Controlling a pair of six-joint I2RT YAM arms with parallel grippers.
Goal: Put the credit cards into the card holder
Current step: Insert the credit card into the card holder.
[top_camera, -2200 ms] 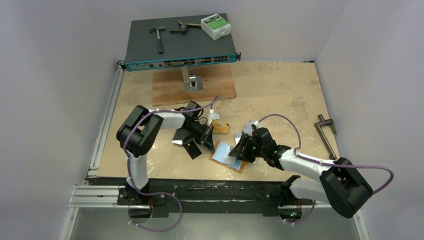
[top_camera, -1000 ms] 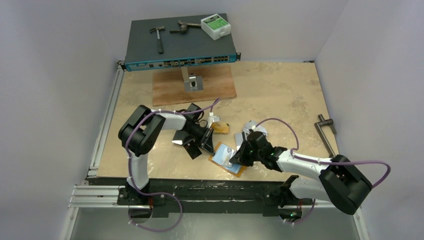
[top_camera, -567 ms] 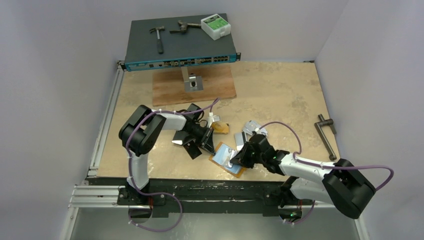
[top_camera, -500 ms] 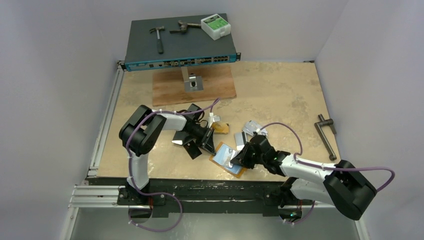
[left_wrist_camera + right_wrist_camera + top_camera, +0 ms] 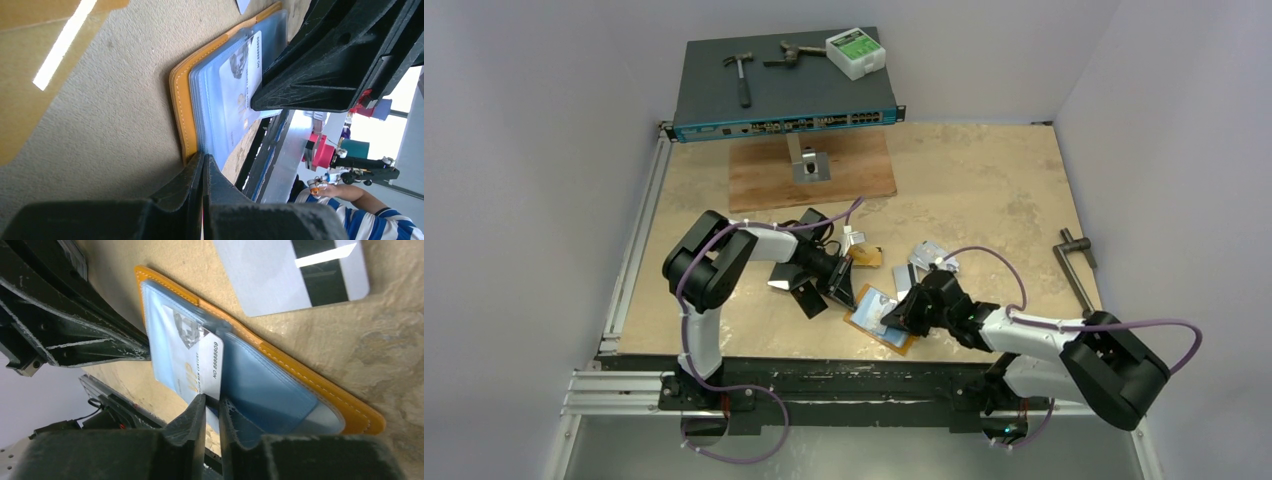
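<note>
Cards lie scattered over the middle of your worktop: black rectangular cards (image 5: 807,296) beside the left arm, an orange-gold card (image 5: 865,257), and a silvery-white card with a dark stripe (image 5: 265,280) just beyond the open orange leather-like card holder (image 5: 872,320). The holder sits at the middle of the near edge.

Your left fingers (image 5: 185,185) are closed at the holder's left side, touching its clear sleeves. Your right fingers (image 5: 192,420) stand a slit apart at the corner of a silvery-white printed card (image 5: 192,365) lying on the sleeves; you cannot tell whether they clamp it. Both arms crowd the holder.

A dark network switch (image 5: 784,100) at the far edge carries a hammer (image 5: 741,75). A metal crank handle (image 5: 1076,272) lies by the right edge.
</note>
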